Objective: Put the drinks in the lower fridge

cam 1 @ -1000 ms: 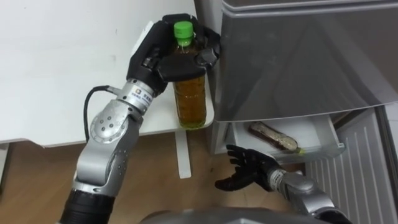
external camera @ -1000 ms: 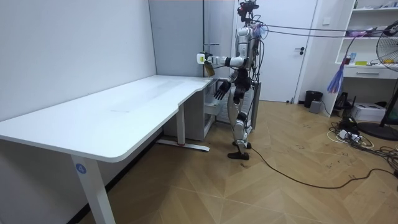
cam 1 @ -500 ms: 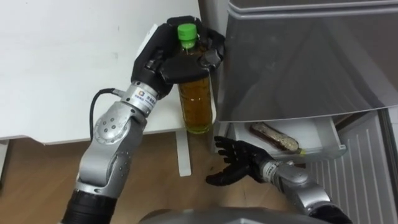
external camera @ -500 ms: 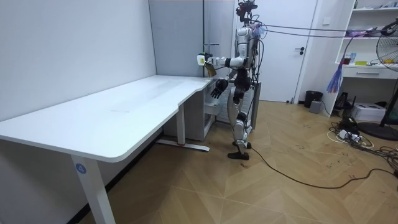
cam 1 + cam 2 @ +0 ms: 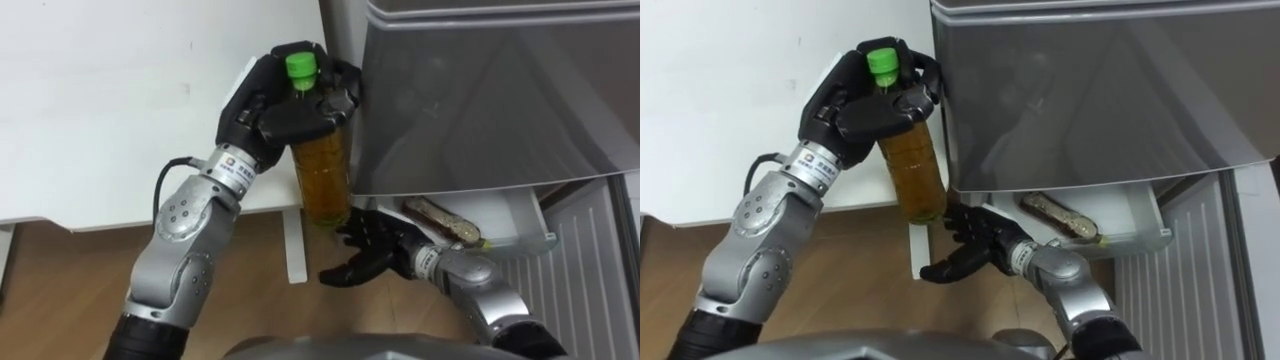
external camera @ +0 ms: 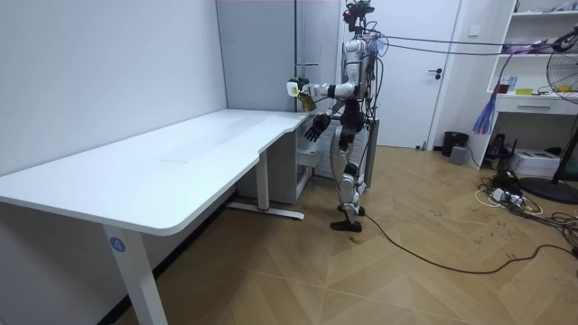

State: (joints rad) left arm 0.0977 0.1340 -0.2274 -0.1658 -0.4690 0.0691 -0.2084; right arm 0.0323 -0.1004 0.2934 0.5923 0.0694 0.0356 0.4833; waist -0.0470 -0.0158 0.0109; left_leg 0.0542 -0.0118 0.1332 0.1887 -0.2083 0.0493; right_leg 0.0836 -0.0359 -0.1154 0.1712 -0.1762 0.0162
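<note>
Upper centre: left hand (image 5: 282, 112) curls its fingers round the bottle (image 5: 327, 172) shoulder. It looks full, heavy and slick. Right hand (image 5: 374, 250) hovers below, fingers spread; best to support the base.

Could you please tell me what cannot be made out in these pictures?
1. Bottle: its neck is covered by the left hand in both eye views.
2. Drawer: its back is hidden under the fridge door in the eye views.
3. Dark item in the drawer: what it is cannot be told.
4. Whether the bottle's base touches the open right hand: unclear.
5. Room view: hands and bottle are too small to read the grip.
</note>
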